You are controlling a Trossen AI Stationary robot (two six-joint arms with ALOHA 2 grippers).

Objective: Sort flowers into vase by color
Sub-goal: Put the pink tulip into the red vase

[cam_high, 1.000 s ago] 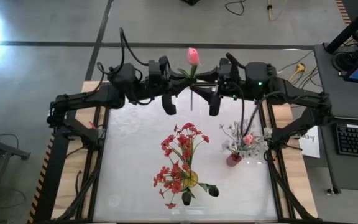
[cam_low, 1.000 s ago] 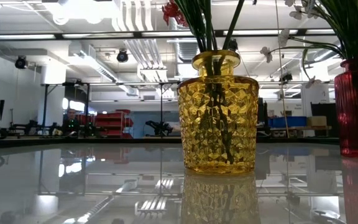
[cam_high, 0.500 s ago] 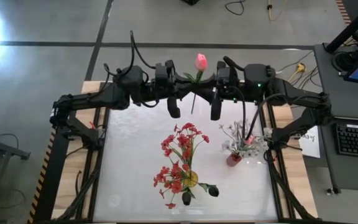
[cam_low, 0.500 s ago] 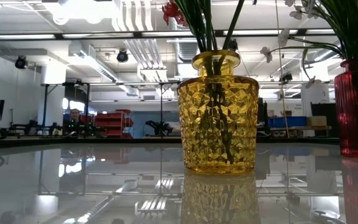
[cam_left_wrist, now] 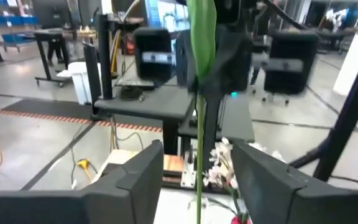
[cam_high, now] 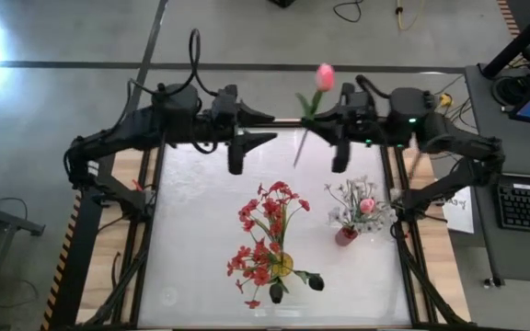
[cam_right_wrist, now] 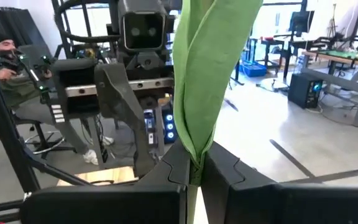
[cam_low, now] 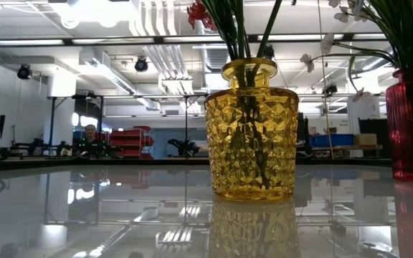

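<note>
We pinch the pink tulip [cam_high: 324, 77] high on its stem in the right gripper [cam_right_wrist: 194, 174], bloom above the jaws. Light, springy stem. Left gripper [cam_left_wrist: 197, 171] is spread, stem beyond its fingertips.

robotics lab, exposed ceiling ducts [cam_low: 165, 50], workbenches [cam_right_wrist: 334, 62], concrete floor [cam_high: 63, 32]

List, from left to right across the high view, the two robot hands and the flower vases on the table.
Left hand → yellow vase of red flowers → right hand, shut on the pink tulip → red vase holding white and pink flowers.
</note>
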